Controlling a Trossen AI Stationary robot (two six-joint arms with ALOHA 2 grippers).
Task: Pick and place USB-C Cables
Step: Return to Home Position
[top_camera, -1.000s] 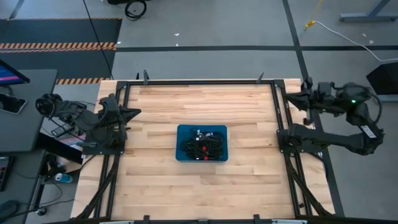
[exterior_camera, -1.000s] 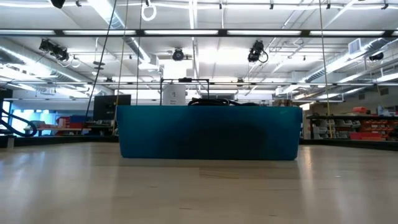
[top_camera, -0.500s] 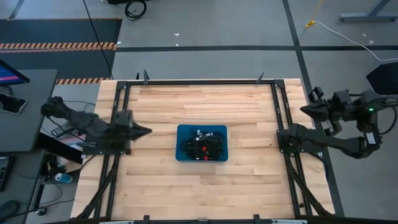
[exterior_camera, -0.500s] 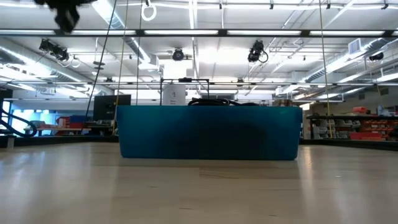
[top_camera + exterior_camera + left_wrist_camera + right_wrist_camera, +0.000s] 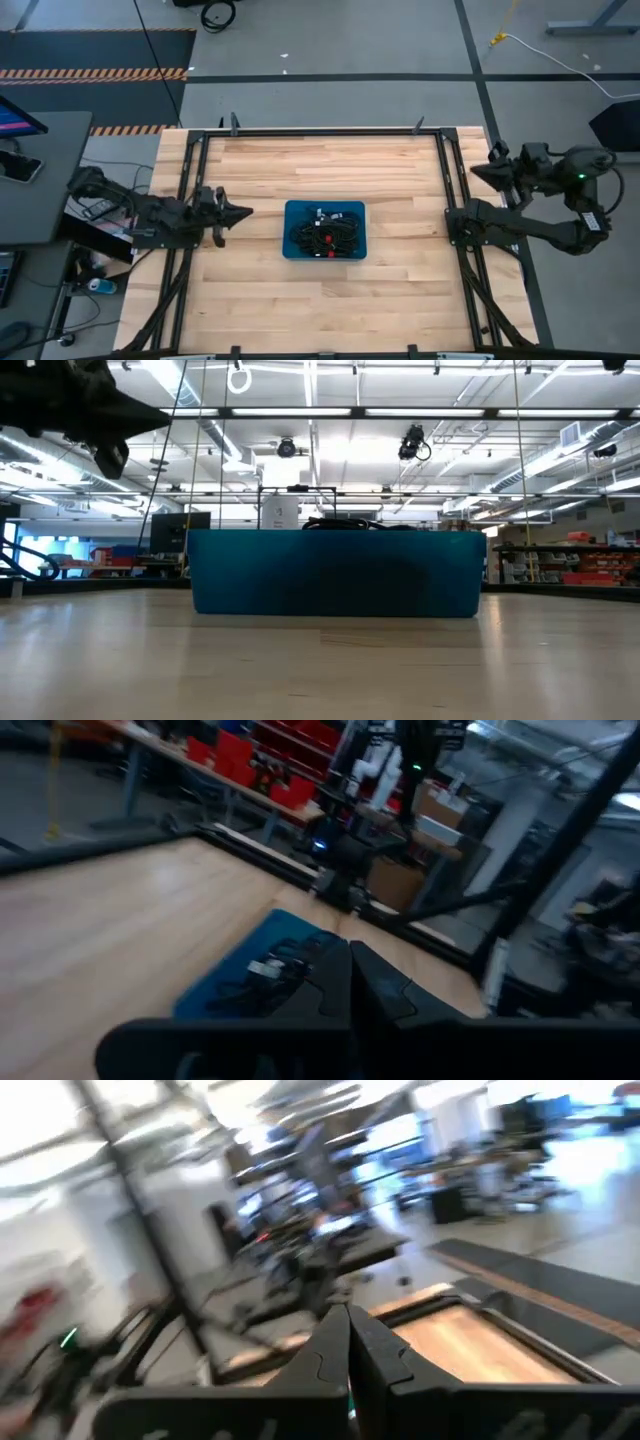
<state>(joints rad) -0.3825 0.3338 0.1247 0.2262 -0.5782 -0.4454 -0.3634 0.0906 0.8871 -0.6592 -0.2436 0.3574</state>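
A light wooden bench has a black metal frame round its edges. A blue plastic tray sits flat in the middle of the bench. The thin black cables all lie in a tangled heap inside the tray, with small bits of red showing in the heap. From the low view the tray's long blue wall hides most of them, and only a few black loops poke up over the rim.

The left tool hangs over the left side of the bench, between the left edge and the tray. It points at the tray but is apart from it. Its two dark fingers are pinched together with nothing between them.

The right tool is up by the right edge of the bench, well apart from the tray. Its fingers are pressed together too, and it carries nothing.
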